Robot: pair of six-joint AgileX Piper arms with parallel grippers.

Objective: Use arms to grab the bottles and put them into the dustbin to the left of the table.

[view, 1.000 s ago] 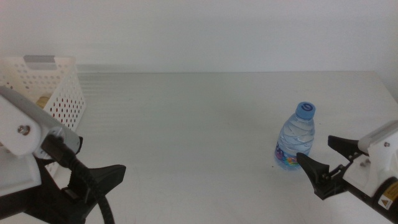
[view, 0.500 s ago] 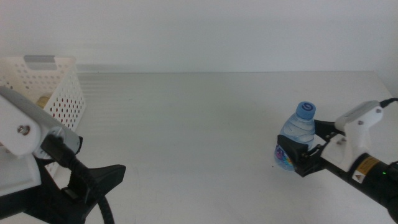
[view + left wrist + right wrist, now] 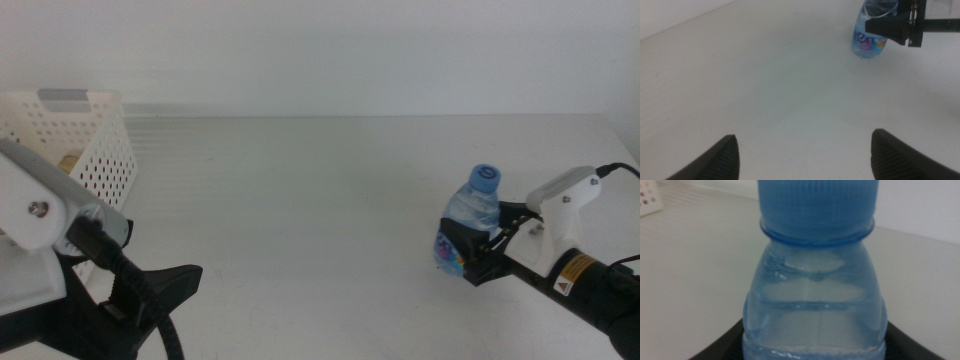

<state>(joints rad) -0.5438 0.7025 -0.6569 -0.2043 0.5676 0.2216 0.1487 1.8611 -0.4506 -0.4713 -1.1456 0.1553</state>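
A small clear water bottle (image 3: 480,203) with a blue cap stands on the right of the table (image 3: 300,200), leaning slightly right. My right gripper (image 3: 473,238) comes in from the right and is shut on the bottle's lower body, one dark jaw on each side. In the right wrist view the bottle (image 3: 815,295) fills the picture between the jaws. The left wrist view shows the same bottle (image 3: 867,42) with the right gripper (image 3: 890,25) across it. My left gripper (image 3: 185,278) waits open at the bottom left. The white perforated dustbin (image 3: 90,140) stands at the far left.
Something yellowish (image 3: 68,160) shows through the dustbin's holes. The white wall runs along the table's far edge. The table's right edge lies just beyond the right arm's white body (image 3: 565,195).
The right gripper moved in from the lower right and closed around the bottle. The bottle has shifted slightly left and tilted. The left arm has not moved.
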